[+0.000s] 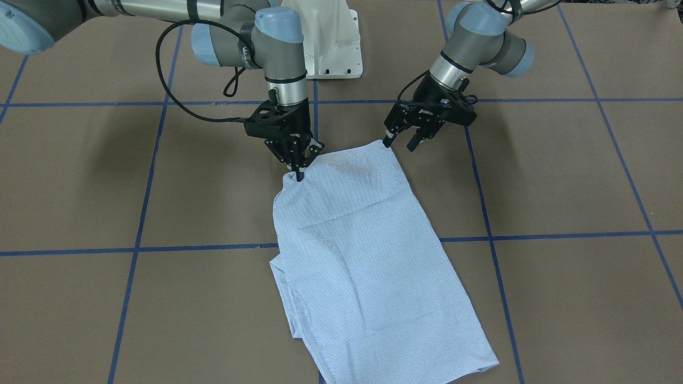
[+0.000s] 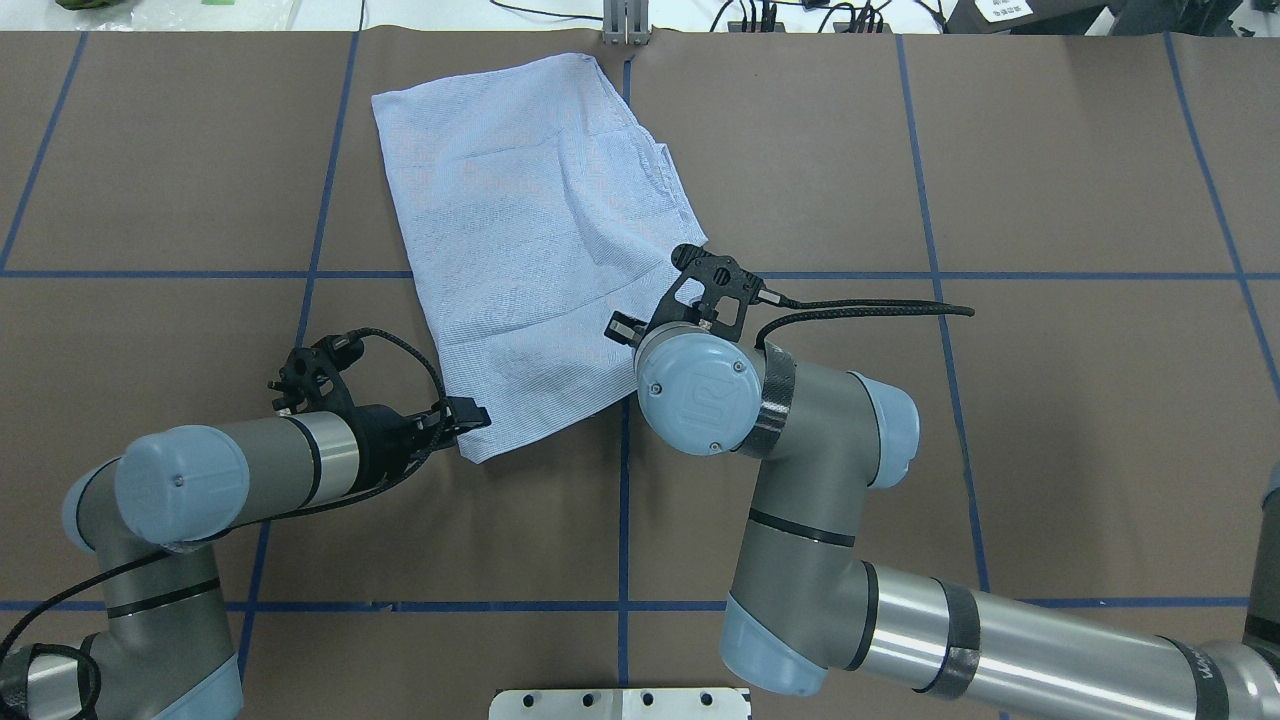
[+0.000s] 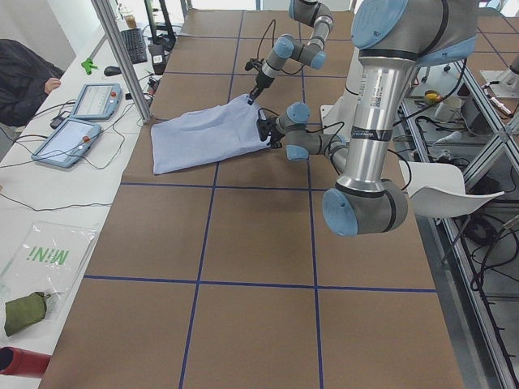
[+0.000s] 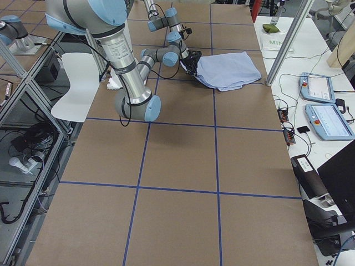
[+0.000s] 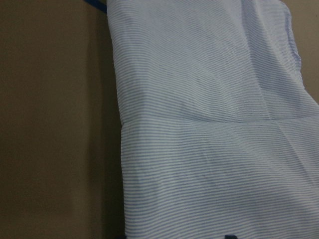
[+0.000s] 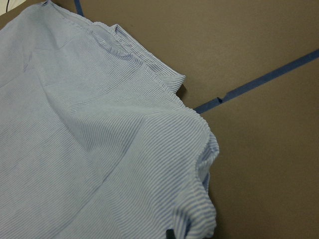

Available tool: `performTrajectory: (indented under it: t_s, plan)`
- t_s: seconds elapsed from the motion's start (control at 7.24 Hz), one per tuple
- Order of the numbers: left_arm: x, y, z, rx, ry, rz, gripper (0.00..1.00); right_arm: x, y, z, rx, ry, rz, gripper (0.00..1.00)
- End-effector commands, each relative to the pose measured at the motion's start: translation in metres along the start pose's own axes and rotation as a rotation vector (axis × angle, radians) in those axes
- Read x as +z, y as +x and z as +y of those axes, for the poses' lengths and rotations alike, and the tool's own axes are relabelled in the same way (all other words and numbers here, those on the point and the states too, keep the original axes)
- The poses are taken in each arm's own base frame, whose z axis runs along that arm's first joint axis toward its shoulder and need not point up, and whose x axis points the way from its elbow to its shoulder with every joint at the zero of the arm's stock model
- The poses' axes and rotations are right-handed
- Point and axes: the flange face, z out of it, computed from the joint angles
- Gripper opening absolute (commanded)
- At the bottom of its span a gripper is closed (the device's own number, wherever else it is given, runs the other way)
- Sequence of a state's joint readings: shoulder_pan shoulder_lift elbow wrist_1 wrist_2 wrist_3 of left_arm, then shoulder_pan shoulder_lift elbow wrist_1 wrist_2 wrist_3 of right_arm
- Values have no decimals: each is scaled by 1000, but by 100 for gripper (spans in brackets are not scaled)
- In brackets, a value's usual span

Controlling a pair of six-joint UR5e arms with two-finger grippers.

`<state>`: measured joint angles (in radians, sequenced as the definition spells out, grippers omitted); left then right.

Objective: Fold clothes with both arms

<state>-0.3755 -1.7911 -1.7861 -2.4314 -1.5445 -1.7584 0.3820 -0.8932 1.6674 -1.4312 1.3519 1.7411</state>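
The light blue striped shirt (image 1: pixel 363 256) lies folded into a rough rectangle on the brown table; it also shows in the overhead view (image 2: pixel 530 250). My right gripper (image 1: pixel 299 175) points down at a slant with its fingers closed on the shirt's near edge, which bunches up slightly there (image 6: pixel 199 214). In the overhead view its own wrist partly hides it. My left gripper (image 1: pixel 401 143) is open at the shirt's other near corner, and also shows in the overhead view (image 2: pixel 470 415). The left wrist view is filled with flat shirt cloth (image 5: pixel 214 124), with the fingertips apart at the bottom edge.
The white pedestal base (image 1: pixel 331 42) stands behind the two grippers. Blue tape lines (image 1: pixel 480 237) cross the table. A side table with teach pendants (image 3: pixel 81 121), a metal post (image 3: pixel 122 57) and a seated person (image 3: pixel 24 77) lies past the shirt's far end.
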Motion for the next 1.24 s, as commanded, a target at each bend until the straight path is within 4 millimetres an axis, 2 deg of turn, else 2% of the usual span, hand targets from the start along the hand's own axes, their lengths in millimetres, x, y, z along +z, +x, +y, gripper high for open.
performTrajectory:
  t_s: [0.0,0.55,0.69,0.83,1.11]
  plan:
    - [18,-7,12,2,6,-22,62,0,0,0,0,0,-1,0]
    - [19,-7,17,11,-2,-24,64,-2,-1,0,-1,0,-3,0]
    - [19,-1,19,9,-5,-13,47,-2,-1,0,-1,0,-3,0]
    - [19,8,20,5,-6,0,0,-1,0,0,-1,0,-2,0]
    - [15,12,21,6,-8,11,0,-1,3,-2,-2,2,-1,0]
